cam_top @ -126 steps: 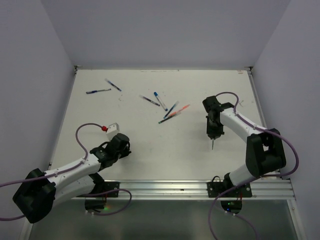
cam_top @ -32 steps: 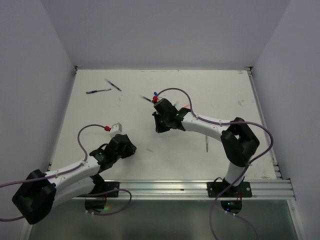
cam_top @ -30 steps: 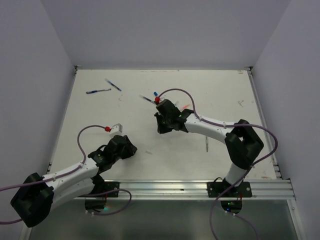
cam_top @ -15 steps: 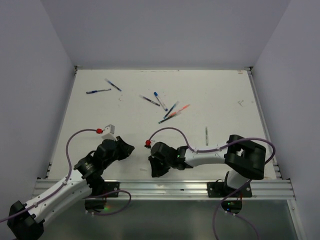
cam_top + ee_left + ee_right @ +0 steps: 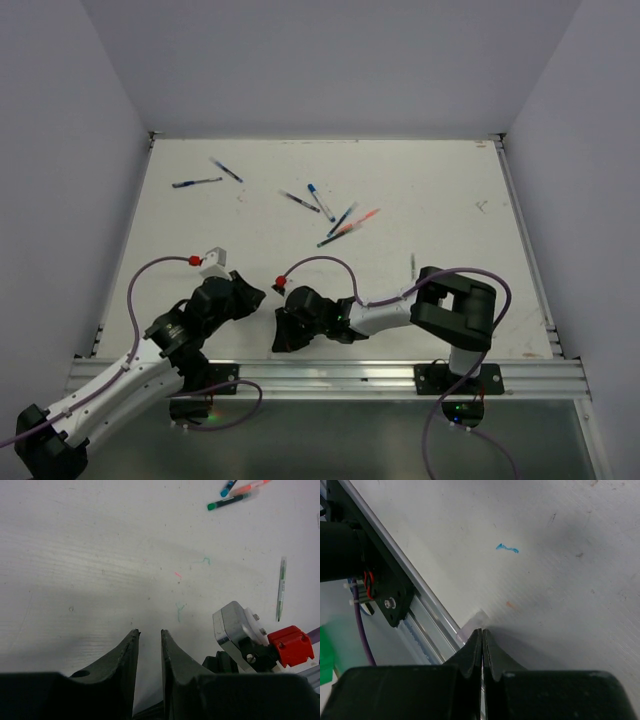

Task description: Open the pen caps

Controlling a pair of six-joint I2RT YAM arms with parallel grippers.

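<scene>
Nearest to me, at about 6 o'clock on the table (image 5: pixel 450 180), the right gripper (image 5: pixel 481 631) points down at the near edge. Only its own wrist view shows the jaws well. The two fingers are pressed together with nothing between them, and their tips are just beside the metal rail (image 5: pixel 427 615). A small blue scribble (image 5: pixel 507 548) lies on the white surface further in. From above, this gripper is only a dark block and the fingers cannot be made out.

Just on its 9 o'clock side is the left gripper (image 5: pixel 149 639). Its wrist view shows the jaws a little apart, a narrow slit with bare table seen through it, holding nothing. The same view shows the right arm's wrist camera (image 5: pixel 239 634) with a red part, near the fingers at 3 o'clock. A lone pen (image 5: pixel 280 587) lies beyond it.

A loose clear cap lies right at the right gripper's fingertips; the other pen caps (image 5: pixel 311 187) are well apart from both grippers, on pens (image 5: pixel 342 220) scattered from the centre toward 12 and 10 o'clock. The top view shows the whole group, while the left wrist view catches only three pen ends. The caps are short and mostly blue. One orange-red cap (image 5: pixel 372 213) is on a pale orange pen. They are too small to tell whether each sits fully on its pen.
</scene>
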